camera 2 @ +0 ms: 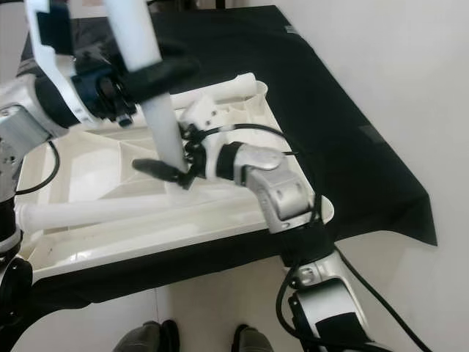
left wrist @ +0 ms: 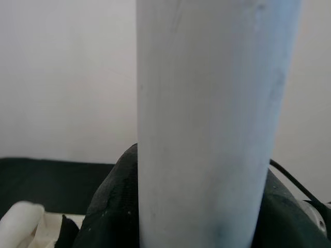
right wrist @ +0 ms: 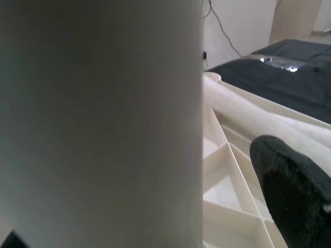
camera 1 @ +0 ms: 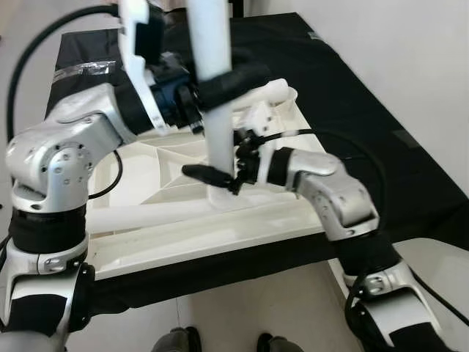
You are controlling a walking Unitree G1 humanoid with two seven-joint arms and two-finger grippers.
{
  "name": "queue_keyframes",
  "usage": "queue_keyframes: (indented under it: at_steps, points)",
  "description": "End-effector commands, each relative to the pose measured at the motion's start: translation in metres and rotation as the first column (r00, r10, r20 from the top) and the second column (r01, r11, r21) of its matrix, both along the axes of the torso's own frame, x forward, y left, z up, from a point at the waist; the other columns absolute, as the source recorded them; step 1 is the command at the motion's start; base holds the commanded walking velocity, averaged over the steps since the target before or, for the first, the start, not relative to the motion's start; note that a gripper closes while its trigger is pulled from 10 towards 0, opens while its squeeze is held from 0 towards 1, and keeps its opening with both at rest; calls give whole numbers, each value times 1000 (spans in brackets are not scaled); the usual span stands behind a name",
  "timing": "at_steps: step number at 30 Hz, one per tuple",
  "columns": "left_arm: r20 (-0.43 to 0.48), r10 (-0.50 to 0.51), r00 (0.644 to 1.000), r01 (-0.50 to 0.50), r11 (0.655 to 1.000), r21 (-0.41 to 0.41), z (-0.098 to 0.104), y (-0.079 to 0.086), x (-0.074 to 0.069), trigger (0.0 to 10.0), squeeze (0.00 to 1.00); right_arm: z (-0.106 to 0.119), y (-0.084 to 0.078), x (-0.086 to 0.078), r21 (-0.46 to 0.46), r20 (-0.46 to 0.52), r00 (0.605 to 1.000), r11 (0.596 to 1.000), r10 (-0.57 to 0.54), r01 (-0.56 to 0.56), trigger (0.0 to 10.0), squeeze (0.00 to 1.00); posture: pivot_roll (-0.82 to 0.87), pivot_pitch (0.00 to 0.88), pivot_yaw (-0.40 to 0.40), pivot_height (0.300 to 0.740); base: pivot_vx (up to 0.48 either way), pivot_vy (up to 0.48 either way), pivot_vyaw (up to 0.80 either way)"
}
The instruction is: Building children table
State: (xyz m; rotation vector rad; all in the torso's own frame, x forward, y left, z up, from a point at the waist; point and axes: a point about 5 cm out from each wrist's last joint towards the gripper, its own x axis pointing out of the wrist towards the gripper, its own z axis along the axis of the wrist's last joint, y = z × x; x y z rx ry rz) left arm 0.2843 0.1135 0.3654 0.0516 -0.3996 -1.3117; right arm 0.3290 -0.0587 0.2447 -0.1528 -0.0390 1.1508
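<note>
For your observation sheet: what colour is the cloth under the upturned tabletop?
Black cloth, plain, clearest in the right eye view.
</note>
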Motion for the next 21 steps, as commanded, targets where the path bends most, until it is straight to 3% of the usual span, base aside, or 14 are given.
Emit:
queue_keyframes:
  at_steps: [1,2,3,4,5,12,21]
  points:
    - [63,-118,991,115,992,53,7,-14,-10,0,0,-2,5,-1,-9,-36,999,1000,9,-10,10000,0,23,149,-18,740,0,0,0]
    - [63,-118,991,115,992,53,7,-14,-10,0,0,-2,5,-1,-9,-36,999,1000,9,-10,10000,0,23,149,-18,740,0,0,0]
    - [80,-131,988,126,990,60,10,-16,-9,0,0,0,8,-4,22,-45,998,999,41,-40,7059,0,17,152,-15,740,0,0,0]
    - [80,-131,988,126,990,60,10,-16,-9,0,0,0,8,-4,22,-45,998,999,41,-40,7059,0,17,152,-15,740,0,0,0]
    - [89,-146,985,141,988,58,13,-17,-9,0,0,3,10,-7,52,-44,997,997,64,-62,0,0,11,154,-14,740,0,0,0]
    - [122,-179,976,173,983,58,18,-13,-7,0,0,6,10,-10,75,-35,996,994,86,-83,0,0,5,156,-13,740,0,0,0]
    - [146,-192,970,190,981,29,23,-14,-5,0,0,15,9,-6,135,-12,999,990,38,-36,0,0,3,152,-4,740,0,0,0]
